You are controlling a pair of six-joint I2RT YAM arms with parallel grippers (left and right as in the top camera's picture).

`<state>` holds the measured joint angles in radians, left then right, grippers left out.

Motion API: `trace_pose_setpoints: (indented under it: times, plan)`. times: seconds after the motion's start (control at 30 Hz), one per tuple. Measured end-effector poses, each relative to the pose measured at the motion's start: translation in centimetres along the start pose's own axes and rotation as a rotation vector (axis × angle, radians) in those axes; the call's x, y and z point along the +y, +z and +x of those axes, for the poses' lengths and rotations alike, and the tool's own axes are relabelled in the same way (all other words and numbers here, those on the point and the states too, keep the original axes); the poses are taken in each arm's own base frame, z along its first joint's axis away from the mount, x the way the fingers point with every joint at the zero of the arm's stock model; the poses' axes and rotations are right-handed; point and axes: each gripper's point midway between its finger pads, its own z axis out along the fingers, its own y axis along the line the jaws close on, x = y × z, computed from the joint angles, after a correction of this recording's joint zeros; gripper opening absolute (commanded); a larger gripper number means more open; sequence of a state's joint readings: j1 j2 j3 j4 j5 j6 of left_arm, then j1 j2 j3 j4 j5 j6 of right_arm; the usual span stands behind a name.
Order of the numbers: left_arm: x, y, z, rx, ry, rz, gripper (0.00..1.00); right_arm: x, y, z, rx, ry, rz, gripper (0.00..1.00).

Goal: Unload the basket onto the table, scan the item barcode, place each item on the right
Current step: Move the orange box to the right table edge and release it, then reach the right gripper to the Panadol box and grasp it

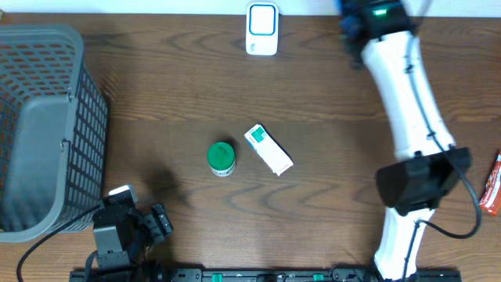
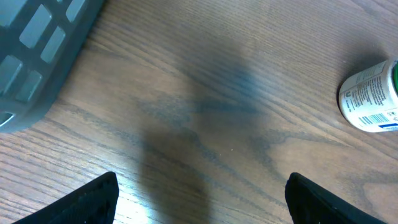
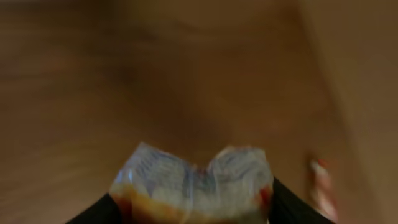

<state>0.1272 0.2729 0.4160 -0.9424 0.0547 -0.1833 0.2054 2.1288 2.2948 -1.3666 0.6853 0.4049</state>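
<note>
My right gripper is shut on a crinkled clear-and-orange packet; the packet buckles upward between the dark fingers. From overhead the right arm hides the packet. The white scanner stands at the table's far edge. At mid-table are a green-capped bottle and a white box. The bottle's label shows at the right of the left wrist view. My left gripper hangs open over bare wood near the front left.
A grey mesh basket fills the left side, its corner close to the left gripper. A red packet lies at the table's right edge, and a blurred red and white object shows beside the held packet.
</note>
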Motion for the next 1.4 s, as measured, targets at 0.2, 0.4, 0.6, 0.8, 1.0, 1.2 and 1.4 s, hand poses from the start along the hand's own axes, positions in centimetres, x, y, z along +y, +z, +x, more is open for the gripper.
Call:
trace_pose_setpoints:
  times: [0.2,0.4,0.6,0.8,1.0,1.2,1.4]
  plan:
    - [0.0,0.0,0.0,0.000,0.000,0.000,0.86,-10.4,8.6,4.2,0.230,0.212,0.261,0.46]
    - [0.0,0.0,0.0,0.000,0.000,0.000,0.86,-18.1,15.8,10.4,0.395,0.426,0.415,0.45]
    - [0.0,0.0,0.0,0.000,0.000,0.000,0.86,-22.5,19.0,16.8,0.565,0.535,0.471,0.86]
    - [0.0,0.0,0.0,0.000,0.000,0.000,0.86,-22.6,18.5,15.5,0.568,0.572,0.400,0.99]
    - [0.0,0.0,0.0,0.000,0.000,0.000,0.86,-21.2,14.0,8.2,0.422,0.649,0.218,0.99]
    - [0.0,0.0,0.0,0.000,0.000,0.000,0.86,-13.0,3.9,1.3,0.261,0.632,-0.260,0.99]
    - [0.0,0.0,0.0,0.000,0.000,0.000,0.86,0.8,-3.6,2.8,0.269,0.241,-0.565,0.99]
